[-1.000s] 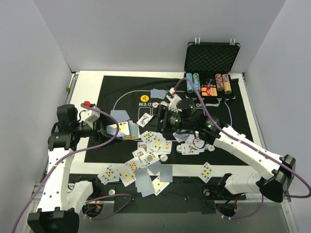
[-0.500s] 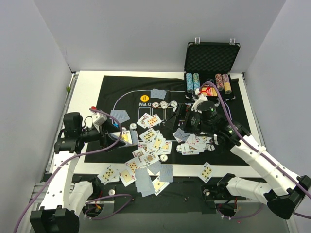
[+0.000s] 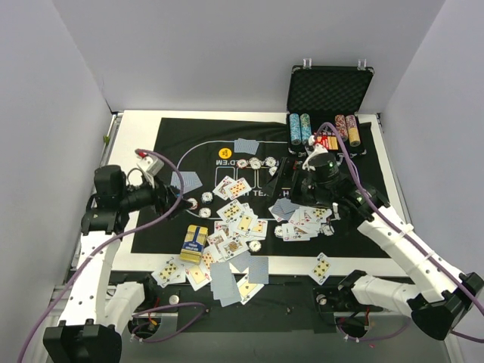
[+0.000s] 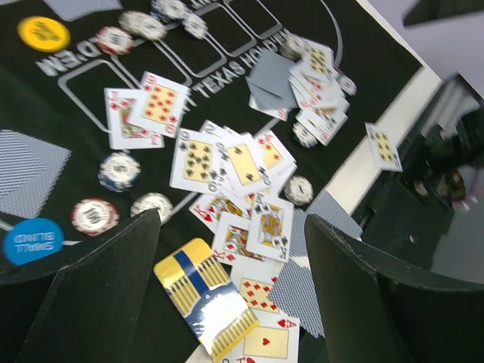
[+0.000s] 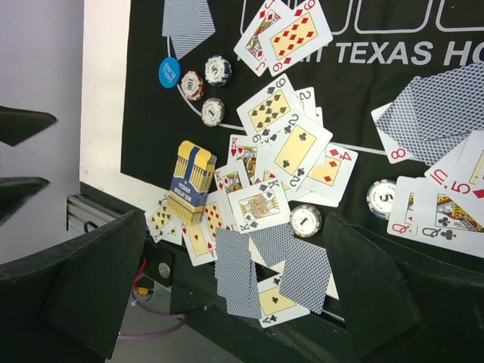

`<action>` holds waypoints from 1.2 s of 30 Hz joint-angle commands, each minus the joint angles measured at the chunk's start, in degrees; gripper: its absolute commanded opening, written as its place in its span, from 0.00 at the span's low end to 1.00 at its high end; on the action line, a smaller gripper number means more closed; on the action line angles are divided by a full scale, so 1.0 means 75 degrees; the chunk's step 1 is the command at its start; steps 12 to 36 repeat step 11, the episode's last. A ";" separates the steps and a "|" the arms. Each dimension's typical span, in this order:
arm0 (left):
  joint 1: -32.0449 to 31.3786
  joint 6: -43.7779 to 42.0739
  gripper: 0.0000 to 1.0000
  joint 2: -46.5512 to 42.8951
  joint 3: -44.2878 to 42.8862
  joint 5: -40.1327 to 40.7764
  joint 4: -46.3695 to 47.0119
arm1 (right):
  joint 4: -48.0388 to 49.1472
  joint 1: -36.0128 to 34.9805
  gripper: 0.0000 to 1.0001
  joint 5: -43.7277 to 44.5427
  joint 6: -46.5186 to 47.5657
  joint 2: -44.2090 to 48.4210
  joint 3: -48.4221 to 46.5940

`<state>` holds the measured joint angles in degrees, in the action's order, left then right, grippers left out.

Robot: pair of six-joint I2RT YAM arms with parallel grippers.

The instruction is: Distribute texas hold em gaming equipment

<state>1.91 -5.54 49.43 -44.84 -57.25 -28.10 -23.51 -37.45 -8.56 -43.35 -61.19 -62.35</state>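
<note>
Playing cards lie scattered face up and face down over the near half of the black mat, some spilling past its front edge. A yellow and blue card box lies flat among them; in the left wrist view the box rests on the mat below my open left gripper, untouched. Poker chips sit in a row near the mat's centre, with a yellow disc beside them and a blue disc near loose chips. My right gripper hovers open and empty above the cards.
An open black case stands at the back right with chip stacks along its front. White table border surrounds the mat. Several cards overhang the table's near edge above the arm bases.
My left gripper opened and let go of the card box, which dropped onto the mat's near edge. The right gripper opened wider and drew back to the right.
</note>
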 commanded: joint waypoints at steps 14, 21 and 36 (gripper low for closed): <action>0.0120 0.0867 0.89 0.1144 -0.2084 0.3942 -0.0919 | -0.0862 0.0130 1.00 0.0719 0.0167 0.0013 -0.0593; 0.0120 0.0867 0.89 0.1144 -0.2084 0.3942 -0.0919 | -0.0862 0.0130 1.00 0.0719 0.0167 0.0013 -0.0593; 0.0120 0.0867 0.89 0.1144 -0.2084 0.3942 -0.0919 | -0.0862 0.0130 1.00 0.0719 0.0167 0.0013 -0.0593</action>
